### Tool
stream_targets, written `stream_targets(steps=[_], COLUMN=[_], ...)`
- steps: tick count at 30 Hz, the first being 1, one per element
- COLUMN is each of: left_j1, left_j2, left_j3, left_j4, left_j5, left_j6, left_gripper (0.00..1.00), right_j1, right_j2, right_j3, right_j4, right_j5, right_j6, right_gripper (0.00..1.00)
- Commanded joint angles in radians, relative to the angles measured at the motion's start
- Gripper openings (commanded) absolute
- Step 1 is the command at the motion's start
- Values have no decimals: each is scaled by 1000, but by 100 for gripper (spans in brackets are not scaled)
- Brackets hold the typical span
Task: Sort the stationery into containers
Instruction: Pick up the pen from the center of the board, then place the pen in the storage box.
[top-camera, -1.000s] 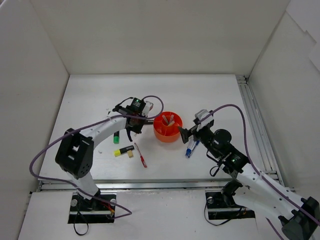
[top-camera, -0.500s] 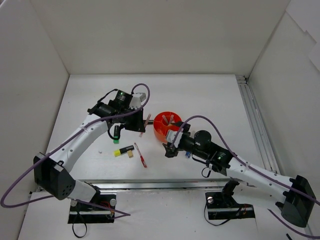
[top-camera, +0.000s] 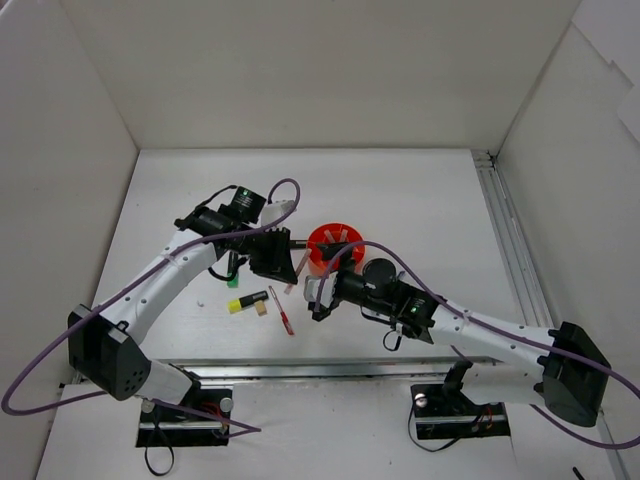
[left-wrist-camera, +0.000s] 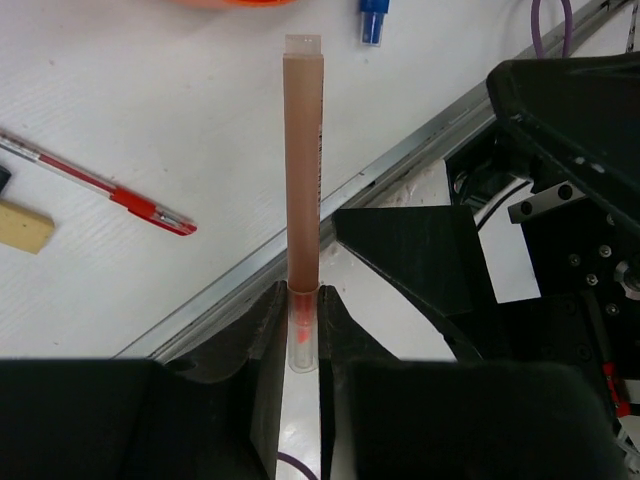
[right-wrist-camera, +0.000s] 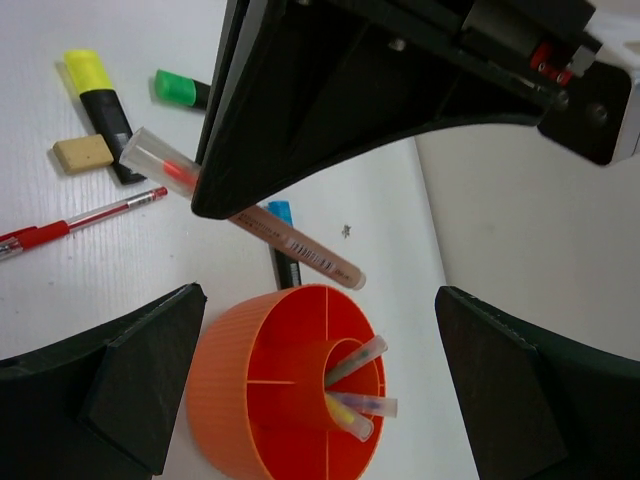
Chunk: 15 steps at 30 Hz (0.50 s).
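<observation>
Top external: the left gripper (top-camera: 283, 262) pinches a thin pinkish-brown pen with a clear cap (top-camera: 296, 272) just left of the round orange plastic tub (top-camera: 318, 245). Left wrist: the pen's long axis points straight away from the gripper, toward the tub's rim. Right wrist: the right gripper (right-wrist-camera: 318, 295) hangs spread and empty beside the tub, so it looks ready to take the pen from the left one
</observation>
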Motion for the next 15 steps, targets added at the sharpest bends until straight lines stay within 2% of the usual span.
stream_targets(steps=[1, 8, 11, 12, 14, 15], left_j1=[-6, -32, -32, -32, -32, -42], left_j2=[-21, -18, -21, -19, -16, -11], left_j3=[10, 36, 46, 55, 62, 69], left_j4=[-31, -85, -91, -96, -105, -108], left_j5=[61, 36, 39, 38, 38, 36], left_j6=[-17, -26, -23, -22, -22, -20], left_gripper=[0, 0, 0, 0, 0, 0], right_j1=[4, 12, 14, 14, 18, 21], right_j2=[21, 66, 75, 77, 81, 84], right_j3=[62, 97, 123, 127, 130, 130], right_j4=[126, 76, 24, 15, 7, 7], right_j5=[-94, -182, -196, -196, -194, -197], right_j6=[-57, -66, -60, -57, -48, -41], right_gripper=[98, 96, 88, 77, 62, 42])
